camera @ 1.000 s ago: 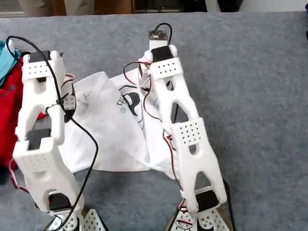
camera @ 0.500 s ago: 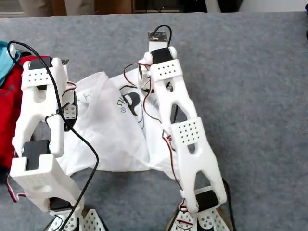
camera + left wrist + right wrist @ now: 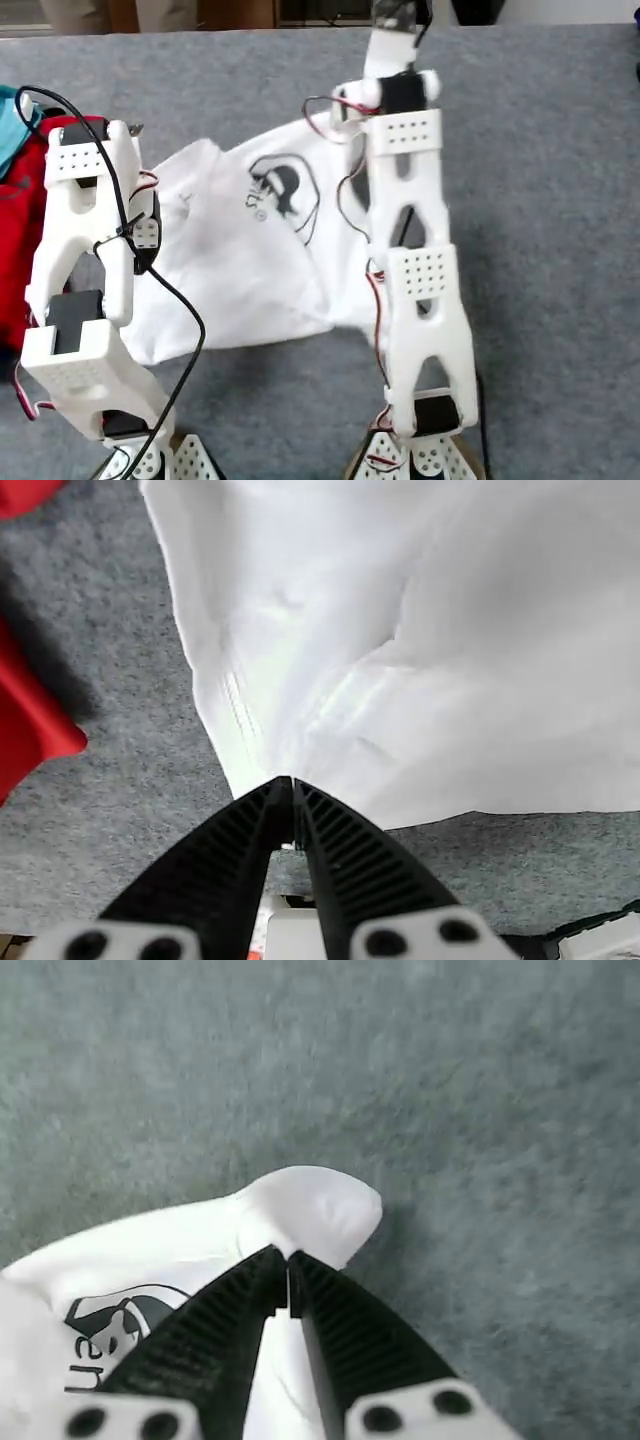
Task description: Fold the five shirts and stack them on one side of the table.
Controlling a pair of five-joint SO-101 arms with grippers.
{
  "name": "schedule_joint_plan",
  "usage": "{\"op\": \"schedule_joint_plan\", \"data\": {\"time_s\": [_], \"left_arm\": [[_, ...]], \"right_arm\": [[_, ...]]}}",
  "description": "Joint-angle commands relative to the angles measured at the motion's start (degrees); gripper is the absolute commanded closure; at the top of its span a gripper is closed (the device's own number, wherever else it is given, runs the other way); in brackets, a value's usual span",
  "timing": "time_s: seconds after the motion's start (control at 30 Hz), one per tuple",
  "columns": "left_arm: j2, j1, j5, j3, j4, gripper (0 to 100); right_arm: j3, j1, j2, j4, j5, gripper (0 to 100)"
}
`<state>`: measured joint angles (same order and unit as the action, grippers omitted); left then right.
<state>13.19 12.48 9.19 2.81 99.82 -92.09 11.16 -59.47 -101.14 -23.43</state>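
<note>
Left wrist view shows the left gripper (image 3: 292, 788) shut and empty above the white shirt's edge. The right gripper (image 3: 288, 1258) clamps a corner.

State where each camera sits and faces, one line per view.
High view: fixed overhead, facing down on the table; left arm, right arm, white shirt between.
Left wrist view: on the left arm, facing down past the left gripper, shut on nothing over the shirt's edge.
Right wrist view: on the right arm, facing past the right gripper, shut on a shirt corner.
Shared: all three show the white shirt.
</note>
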Motion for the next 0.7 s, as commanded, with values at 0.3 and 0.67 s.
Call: {"op": "schedule_joint_plan", "data": {"time_s": [0.3, 0.67], "left_arm": [[-3.56, 0.09, 0.44, -3.69, 0.97, 98], [-3.82, 0.09, -0.09, -3.08, 0.97, 98]], "right_arm": [[-3.21, -7.08, 16.13, -0.53, 4.75, 99.3], [-3.03, -0.75, 38.73, 6.95, 12.13, 99.3]]}}
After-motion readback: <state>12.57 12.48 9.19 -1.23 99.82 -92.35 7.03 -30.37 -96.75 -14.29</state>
